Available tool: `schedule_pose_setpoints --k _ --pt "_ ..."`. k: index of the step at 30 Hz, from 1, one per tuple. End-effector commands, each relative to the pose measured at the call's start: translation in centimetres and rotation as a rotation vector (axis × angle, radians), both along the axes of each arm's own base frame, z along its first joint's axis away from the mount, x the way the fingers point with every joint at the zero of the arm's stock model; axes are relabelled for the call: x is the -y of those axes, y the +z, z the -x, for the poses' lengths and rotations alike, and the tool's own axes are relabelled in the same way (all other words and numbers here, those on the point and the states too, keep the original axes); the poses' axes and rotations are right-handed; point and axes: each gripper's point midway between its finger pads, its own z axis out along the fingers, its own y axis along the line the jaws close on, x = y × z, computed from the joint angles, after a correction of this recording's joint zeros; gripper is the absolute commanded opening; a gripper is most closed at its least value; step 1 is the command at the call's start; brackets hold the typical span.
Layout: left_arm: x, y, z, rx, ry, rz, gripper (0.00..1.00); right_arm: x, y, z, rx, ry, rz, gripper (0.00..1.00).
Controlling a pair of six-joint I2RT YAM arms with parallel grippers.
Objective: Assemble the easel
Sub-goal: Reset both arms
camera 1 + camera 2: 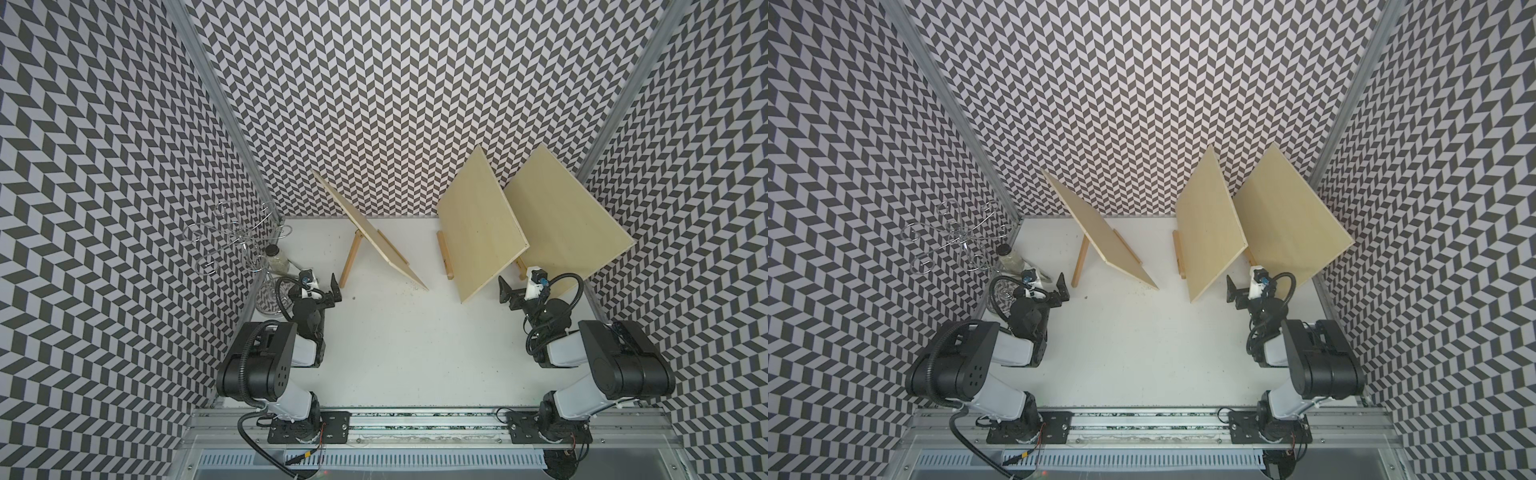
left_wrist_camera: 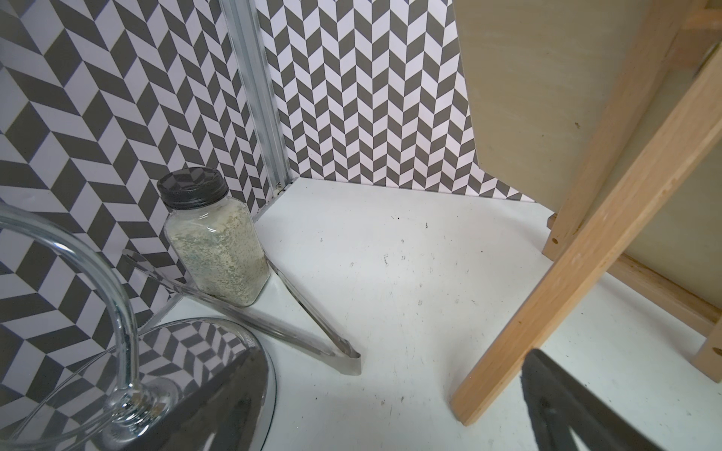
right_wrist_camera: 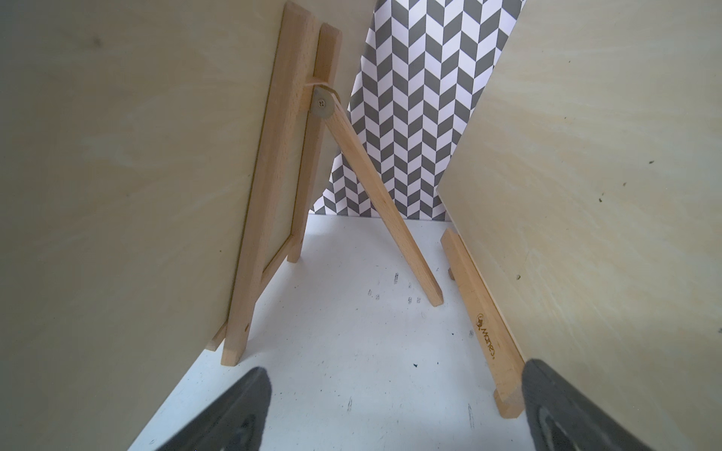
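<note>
Left gripper [image 1: 333, 292]: my jaws are spread wide and hold nothing, near the rear leg [image 1: 348, 266] of the left easel [image 1: 374, 237].
Right gripper [image 1: 508, 293]: also wide apart and empty (only bare table [image 1: 395, 353] between my fingers), facing the gap between the middle easel [image 1: 482, 241] and the right easel [image 1: 569, 224].
Easels: all three stand at the table's far side.
Left corner: jar [image 2: 217, 242], tongs [image 2: 312, 332].

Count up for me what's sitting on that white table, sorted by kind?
Wooden easels with boards: 3
Glass jar with black lid: 1
Metal tongs: 1
Chrome wire stand: 1
Total: 6
</note>
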Motion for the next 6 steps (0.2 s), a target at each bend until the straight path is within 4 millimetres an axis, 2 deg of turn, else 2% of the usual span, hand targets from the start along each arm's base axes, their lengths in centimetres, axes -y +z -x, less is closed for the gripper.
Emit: schedule_pose_setpoints --k 1,6 --pt "0.09 1.29 -0.41 0.04 0.002 -0.015 1.0 -0.12 1.41 -0.83 0.048 0.009 0.003 0.99" --pt "0.09 1.25 -0.41 0.038 0.002 -0.012 1.0 -0.12 1.68 -0.45 0.061 0.009 0.002 0.99"
